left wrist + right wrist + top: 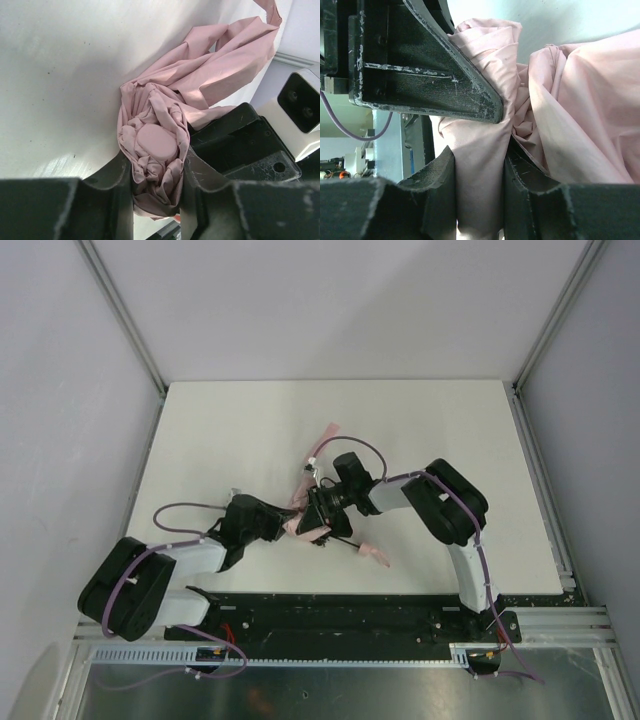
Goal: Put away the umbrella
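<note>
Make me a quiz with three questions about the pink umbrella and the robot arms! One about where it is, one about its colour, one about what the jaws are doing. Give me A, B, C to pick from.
1. Where is the umbrella?
A. Between the two arms, over the white table
B. In a far corner of the table
C. On the metal frame by the arms' bases

2. What colour is its fabric?
A. Blue
B. Pale pink
C. Yellow

3. What are the left jaws doing?
A. Standing wide open in the air
B. Pressing the bunched fabric from both sides
C. Holding a cup

Answers:
1 A: the top view shows the pink bundle where both arms meet.
2 B: every view shows pale pink cloth.
3 B: the left wrist view shows them tight against each side of the bundle.
</note>
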Robot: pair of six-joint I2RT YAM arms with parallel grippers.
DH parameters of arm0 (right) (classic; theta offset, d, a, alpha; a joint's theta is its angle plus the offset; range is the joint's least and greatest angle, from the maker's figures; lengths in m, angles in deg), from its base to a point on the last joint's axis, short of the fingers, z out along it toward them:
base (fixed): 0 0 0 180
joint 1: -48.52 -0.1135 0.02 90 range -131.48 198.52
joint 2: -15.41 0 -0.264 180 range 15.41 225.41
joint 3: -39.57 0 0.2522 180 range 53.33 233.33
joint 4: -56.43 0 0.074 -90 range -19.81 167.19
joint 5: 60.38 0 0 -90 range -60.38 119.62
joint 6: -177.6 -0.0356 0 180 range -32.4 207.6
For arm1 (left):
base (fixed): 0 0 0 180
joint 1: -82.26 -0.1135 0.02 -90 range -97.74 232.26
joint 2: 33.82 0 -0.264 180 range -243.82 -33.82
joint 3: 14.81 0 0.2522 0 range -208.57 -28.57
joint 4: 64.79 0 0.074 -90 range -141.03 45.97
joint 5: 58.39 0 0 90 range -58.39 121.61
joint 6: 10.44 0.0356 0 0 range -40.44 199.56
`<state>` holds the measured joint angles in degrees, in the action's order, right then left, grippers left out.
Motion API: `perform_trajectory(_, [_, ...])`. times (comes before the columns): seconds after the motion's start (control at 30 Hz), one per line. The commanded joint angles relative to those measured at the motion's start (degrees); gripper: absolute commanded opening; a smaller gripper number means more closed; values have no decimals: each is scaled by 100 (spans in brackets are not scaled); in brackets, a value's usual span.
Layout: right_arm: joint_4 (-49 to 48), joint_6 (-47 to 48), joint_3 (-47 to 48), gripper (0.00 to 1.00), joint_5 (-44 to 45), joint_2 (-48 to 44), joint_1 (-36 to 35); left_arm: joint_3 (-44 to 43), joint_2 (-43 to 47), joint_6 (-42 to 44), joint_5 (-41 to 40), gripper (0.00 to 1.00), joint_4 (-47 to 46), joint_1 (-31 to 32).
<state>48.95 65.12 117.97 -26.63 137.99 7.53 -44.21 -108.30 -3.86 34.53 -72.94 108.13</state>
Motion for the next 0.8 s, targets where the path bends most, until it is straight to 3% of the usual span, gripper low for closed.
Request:
perform_trajectory(0.0, [1234,-283,-111,2,266,66,-31,190,-28,636,-627,14,415,-27])
perform_trajectory(0.1, [1330,-171,-37,21,601,-300,-18,192,-155,706,-507,2,420,-35])
perform_trajectory(0.23, [1654,273,103,53,1103,-1015,2,136,-303,714,-350,0,504,-33])
perform_trajectory(0.33, [2122,935,117,68,1713,-1694,-32,-18,-316,687,-203,0,943,-37])
perform_trajectory(0.53, [2790,2500,-133,77,3717,-2900,-690,-284,-204,679,-251,0,1782,-53])
perform_trajectory(0.77, [1645,3804,-1058,77,6347,-3297,-2016,-330,-415,602,124,0,1957,-214])
